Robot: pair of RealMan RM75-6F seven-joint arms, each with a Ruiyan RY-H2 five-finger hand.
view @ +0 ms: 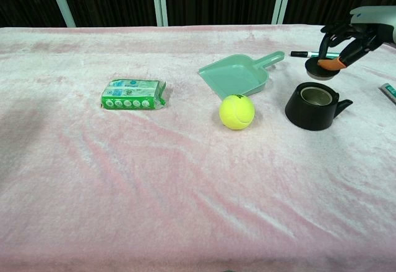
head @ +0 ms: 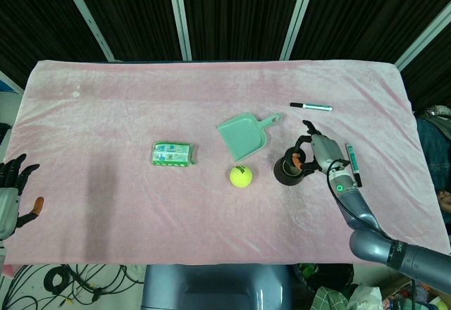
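Pink plush cloth covered the desk [head: 106, 98]. Above the black pot [view: 312, 106], the right robot hand [view: 351, 37] pinched a small black lid [view: 322, 69] between its thumb and fingers, the lid hanging clear of the pot's open mouth and slightly to its far side. The pot stood upright, its short spout pointing toward the right edge. A tennis ball [view: 237, 112] lay just to the left of the pot, nearly touching the lip of a green dustpan [view: 238, 76] whose handle pointed toward the far right. A black-capped marker [view: 306, 54] lay behind the raised lid, partly covered by it in the chest view, and a second marker [head: 352, 163] lay to the right of the arm. A green packet [view: 132, 94] sat well apart at the left. The left robot hand [head: 10, 196] hung at the desk's left edge, fingers spread, holding nothing. Nothing lay between lid and pot.
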